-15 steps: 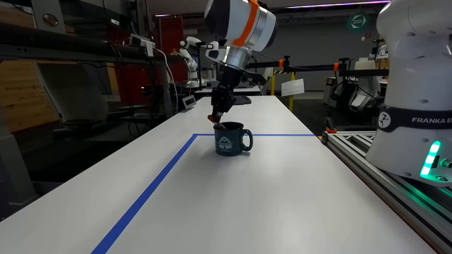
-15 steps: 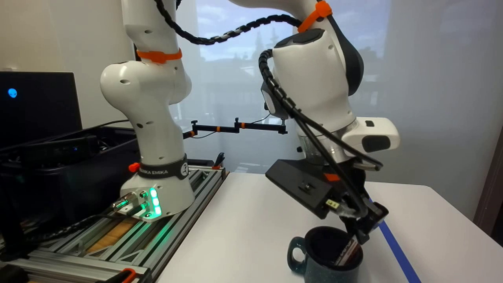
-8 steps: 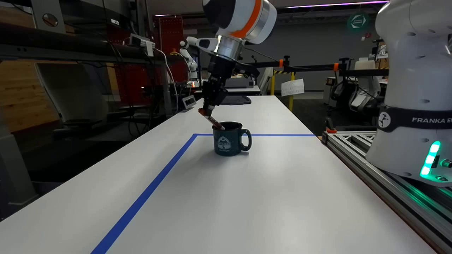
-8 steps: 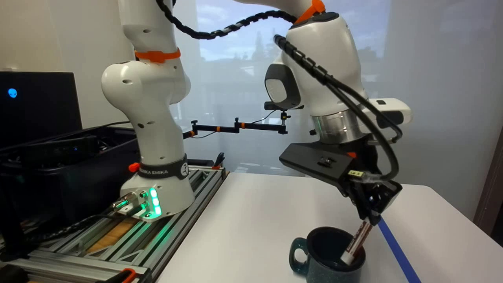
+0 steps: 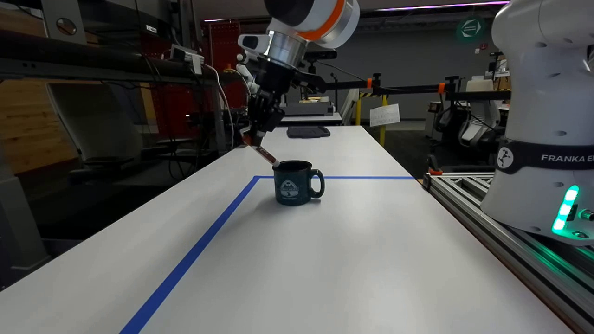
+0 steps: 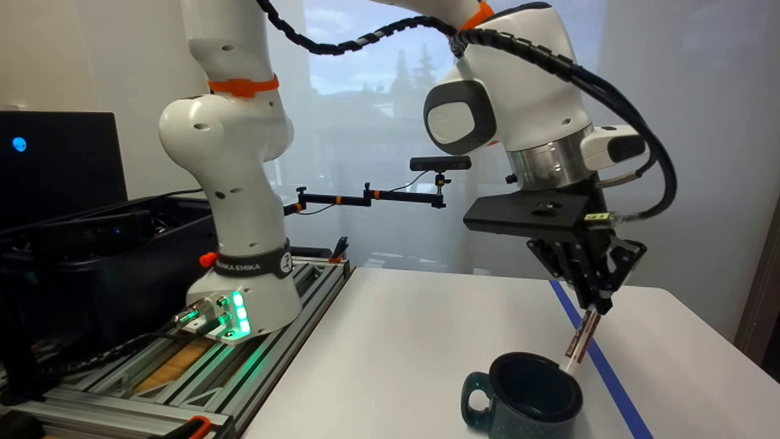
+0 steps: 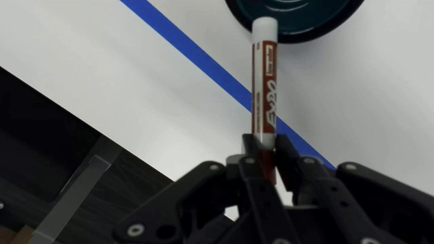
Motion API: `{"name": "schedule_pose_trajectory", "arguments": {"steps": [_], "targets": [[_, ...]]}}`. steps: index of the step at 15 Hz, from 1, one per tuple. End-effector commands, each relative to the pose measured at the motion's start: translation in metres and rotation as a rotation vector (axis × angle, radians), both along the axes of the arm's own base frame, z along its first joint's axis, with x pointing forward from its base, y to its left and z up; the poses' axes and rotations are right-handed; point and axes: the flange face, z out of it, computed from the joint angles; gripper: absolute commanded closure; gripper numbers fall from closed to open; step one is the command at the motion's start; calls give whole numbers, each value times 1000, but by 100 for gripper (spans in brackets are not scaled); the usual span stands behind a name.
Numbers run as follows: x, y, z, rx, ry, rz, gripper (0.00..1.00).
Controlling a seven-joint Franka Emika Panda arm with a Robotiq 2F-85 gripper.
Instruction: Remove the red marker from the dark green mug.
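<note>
The red marker (image 5: 265, 154) is tilted in both exterior views (image 6: 582, 342). It has a white end and a red-brown label. My gripper (image 6: 597, 303) is shut on its red cap end, as the wrist view shows at the fingertips (image 7: 264, 142). The dark green mug (image 5: 293, 185) stands upright on the table, handle to one side; it also shows in an exterior view (image 6: 530, 427) and partly in the wrist view (image 7: 298, 20). The marker's free white end is at the mug's rim. I cannot tell whether it touches the rim. My gripper is above and beside the mug.
Blue tape (image 5: 199, 250) lies on the white table (image 5: 352, 260), passing near the mug. A dark flat tray (image 5: 308, 132) lies at the table's far end. A small grey device (image 5: 248, 134) is by the table's edge. The robot base (image 6: 244, 299) stands on a metal rail.
My gripper has risen and moved sideways, away from the handle side, pulling the marker from inside the mug to its rim. The mug has slid slightly the same way.
</note>
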Motion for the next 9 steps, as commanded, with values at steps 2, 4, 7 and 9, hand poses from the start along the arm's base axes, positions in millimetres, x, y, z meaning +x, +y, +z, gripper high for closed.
{"name": "schedule_pose_trajectory", "arguments": {"steps": [2, 4, 7, 9], "targets": [[17, 16, 16, -33, -27, 29, 95], [21, 25, 16, -36, -31, 46, 95], [21, 42, 10, -12, -30, 69, 95], [20, 54, 6, 16, -35, 70, 95]]}}
